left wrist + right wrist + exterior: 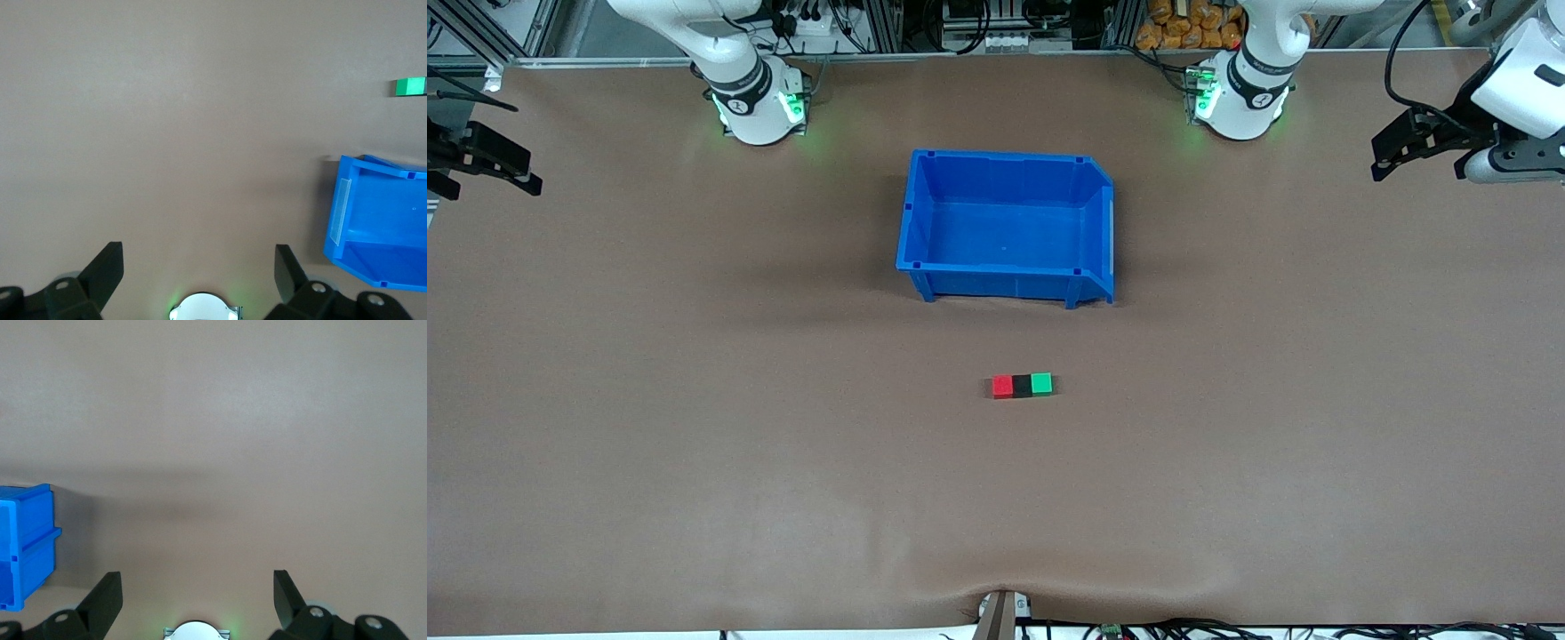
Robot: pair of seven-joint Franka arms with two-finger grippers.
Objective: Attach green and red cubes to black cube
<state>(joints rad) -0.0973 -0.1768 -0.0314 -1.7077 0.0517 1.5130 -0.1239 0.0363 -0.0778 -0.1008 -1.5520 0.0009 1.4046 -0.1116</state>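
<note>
- Red cube, black cube and green cube touch in a row on the surface, well apart from both end effectors.
- Left end effector and right end effector: fingers spread, empty, each over bare surface at its own end.
- Judged light, rigid, smooth; pinch flat side faces.

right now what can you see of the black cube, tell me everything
The black cube is a tiny, plain, matte block resting flat on the brown table, nearer the front camera than the blue bin. It is the middle of a short straight row: the red cube sits against its side toward the right arm's end, the green cube against the side toward the left arm's end, with no visible gap. Neither gripper is near it. The left wrist view shows only a thin sliver of it; the right wrist view doesn't show it.
</note>
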